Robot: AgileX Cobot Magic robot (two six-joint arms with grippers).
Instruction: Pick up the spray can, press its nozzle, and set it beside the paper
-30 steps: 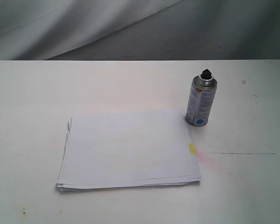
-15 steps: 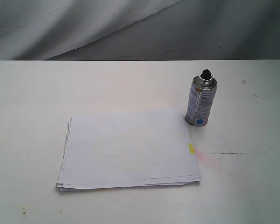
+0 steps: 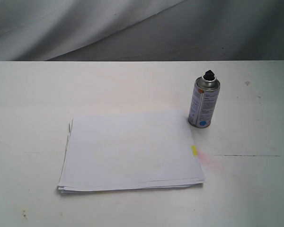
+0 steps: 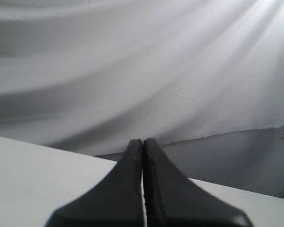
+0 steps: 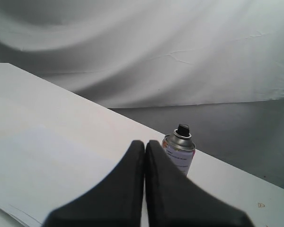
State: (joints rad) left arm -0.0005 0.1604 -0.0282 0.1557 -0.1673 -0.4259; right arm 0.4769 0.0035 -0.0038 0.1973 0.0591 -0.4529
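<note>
- Paper (image 3: 130,149): thin flat stack of white sheets on the matte white table (image 3: 38,94), edges slightly fanned, with a yellow tab (image 3: 194,151) on its right edge.
- Spray can (image 3: 204,104): upright silver metal cylinder with a printed label, just beside the paper's far right corner.
- Nozzle (image 3: 209,74): small black plastic button on the domed top.
- Left gripper (image 4: 142,142): tapered black fingers pressed together, empty.
- Right gripper (image 5: 145,143): likewise closed on nothing, short of the can.

no legible text on spray can (image 3: 204,105)
</note>
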